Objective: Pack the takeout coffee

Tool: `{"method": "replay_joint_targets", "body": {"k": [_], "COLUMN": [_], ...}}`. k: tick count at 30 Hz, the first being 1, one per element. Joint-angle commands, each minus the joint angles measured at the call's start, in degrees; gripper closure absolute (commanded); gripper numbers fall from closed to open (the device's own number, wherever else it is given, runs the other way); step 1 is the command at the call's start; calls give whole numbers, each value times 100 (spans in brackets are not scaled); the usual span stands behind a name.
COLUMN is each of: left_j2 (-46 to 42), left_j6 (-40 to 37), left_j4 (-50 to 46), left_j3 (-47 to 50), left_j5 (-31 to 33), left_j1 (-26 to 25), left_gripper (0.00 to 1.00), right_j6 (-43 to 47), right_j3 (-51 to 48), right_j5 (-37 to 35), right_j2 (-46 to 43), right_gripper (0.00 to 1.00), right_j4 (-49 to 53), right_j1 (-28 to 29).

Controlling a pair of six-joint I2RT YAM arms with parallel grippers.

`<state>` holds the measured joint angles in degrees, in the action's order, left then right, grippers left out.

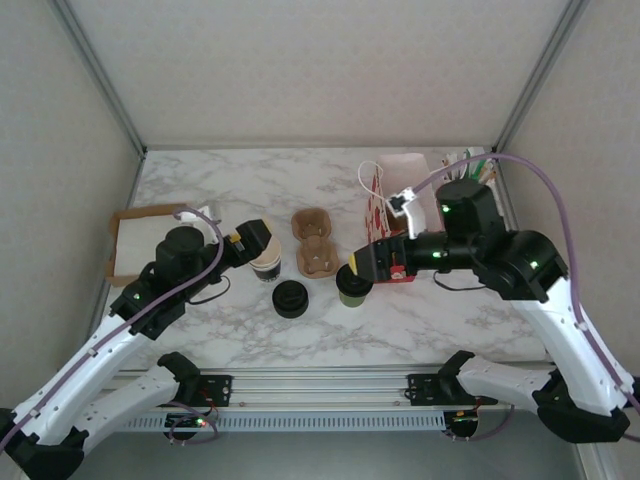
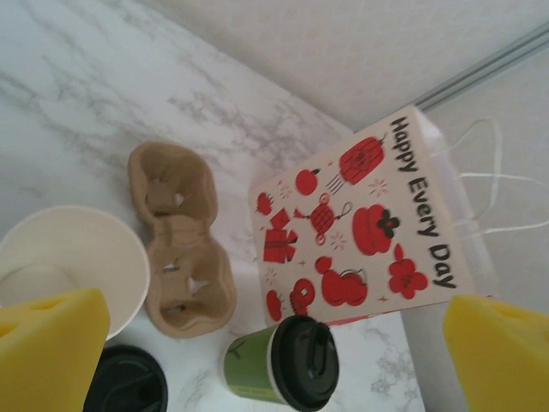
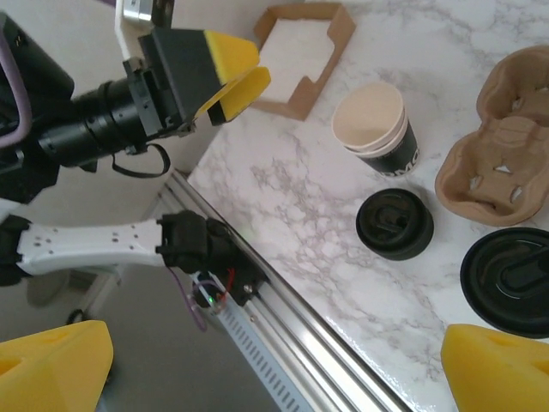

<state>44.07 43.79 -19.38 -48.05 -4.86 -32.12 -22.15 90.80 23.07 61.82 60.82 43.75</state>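
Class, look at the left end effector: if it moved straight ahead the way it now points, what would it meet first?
Probably the gift bag, which sits beyond the open fingers of the left end effector in its wrist view. The lidless cup beside one finger might be brushed first; depth is unclear.

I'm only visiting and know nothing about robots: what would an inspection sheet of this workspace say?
Surface: marble table, no spills seen.
Job's things: takeout coffee, upright, lidded, near the gift bag.
Clutter: lidless cup, loose black lid, cup carrier, cardboard tray.
Pincers: left pincer and right pincer open, holding nothing.
Cables: purple cables along both arms.
Surroundings: beige walls, metal frame.
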Motion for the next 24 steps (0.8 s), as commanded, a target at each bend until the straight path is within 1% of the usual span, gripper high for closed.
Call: {"method": "replay_joint_targets", "body": {"k": [1, 5, 7, 10, 14, 19, 24], "left_j2": [-80, -211, -235, -290, -402, -299, -97], "left_j6": [190, 278, 278, 266, 212, 32, -70], "left_j4": [-82, -75, -87, -127, -168, -87, 116], "left_j3": [221, 559, 684, 818, 901, 980, 964], "left_j5": [-219, -414, -495, -522, -559, -576, -639], "left_j1": [138, 402, 535, 725, 954, 1168, 1198], "left_gripper": [0, 0, 0, 0, 0, 0, 0], "right_j6": [234, 371, 396, 379, -10, -572, -1051], "right_j3": [236, 521, 591, 558, 482, -49, -524], "right_j5": [-858, -1799, -2090, -2338, -3206, -3640, -3941], "right_j2": [337, 979, 1252, 1610, 1965, 2015, 2202], "right_gripper": [1, 1, 1, 1, 1, 1, 1], "right_j4": [155, 478, 582, 660, 853, 742, 638], "right_j1": [501, 1135, 1310, 1351, 1364, 1357, 1285]}}
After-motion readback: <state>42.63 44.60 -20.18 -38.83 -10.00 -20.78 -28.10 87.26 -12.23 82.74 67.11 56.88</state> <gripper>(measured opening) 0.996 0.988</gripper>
